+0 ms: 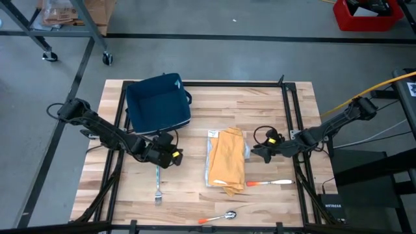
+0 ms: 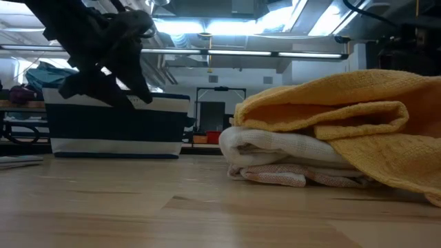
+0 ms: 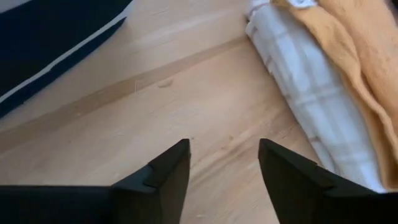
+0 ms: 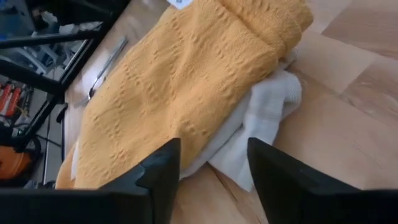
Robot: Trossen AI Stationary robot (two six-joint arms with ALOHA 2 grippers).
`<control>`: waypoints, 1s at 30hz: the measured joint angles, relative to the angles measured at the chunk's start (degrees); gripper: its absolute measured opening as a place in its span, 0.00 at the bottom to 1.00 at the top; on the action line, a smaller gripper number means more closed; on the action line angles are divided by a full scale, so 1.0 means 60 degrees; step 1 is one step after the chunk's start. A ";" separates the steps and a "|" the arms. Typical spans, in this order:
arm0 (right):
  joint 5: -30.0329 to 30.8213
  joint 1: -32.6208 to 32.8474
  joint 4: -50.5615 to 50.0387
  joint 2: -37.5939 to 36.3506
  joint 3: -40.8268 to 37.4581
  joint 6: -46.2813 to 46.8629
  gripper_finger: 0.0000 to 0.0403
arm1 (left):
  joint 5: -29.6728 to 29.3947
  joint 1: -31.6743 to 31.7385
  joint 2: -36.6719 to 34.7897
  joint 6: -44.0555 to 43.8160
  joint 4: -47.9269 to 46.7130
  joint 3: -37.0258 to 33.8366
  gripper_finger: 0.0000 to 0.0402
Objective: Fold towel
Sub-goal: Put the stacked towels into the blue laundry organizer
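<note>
Folded towel (image 1: 230,161) between left gripper (image 1: 174,156), right gripper (image 1: 259,152), both apart

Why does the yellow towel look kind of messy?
The yellow towel lies folded on a white checked towel, but not squarely: the white one pokes out along its side, and one yellow corner spills onto the table. Both grippers, left and right, are open and holding nothing.
</note>
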 joint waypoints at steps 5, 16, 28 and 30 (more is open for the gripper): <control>0.0455 0.0000 0.0815 0.0684 0.0000 0.0874 0.56 | 0.0002 0.0220 0.0146 -0.0258 0.0890 0.0000 0.49; -0.0268 0.0000 0.2890 0.3053 0.0124 0.3093 0.58 | 0.0460 0.0384 0.2324 -0.0355 0.4677 0.0000 0.49; -0.1191 0.0000 0.2980 0.5077 0.0835 0.4632 0.57 | 0.1783 0.0935 0.4029 -0.1044 0.6864 0.0109 0.49; -0.1190 0.0000 0.2982 0.5404 0.1008 0.4656 0.57 | 0.1837 0.1068 0.4097 -0.0979 0.7110 0.0113 0.49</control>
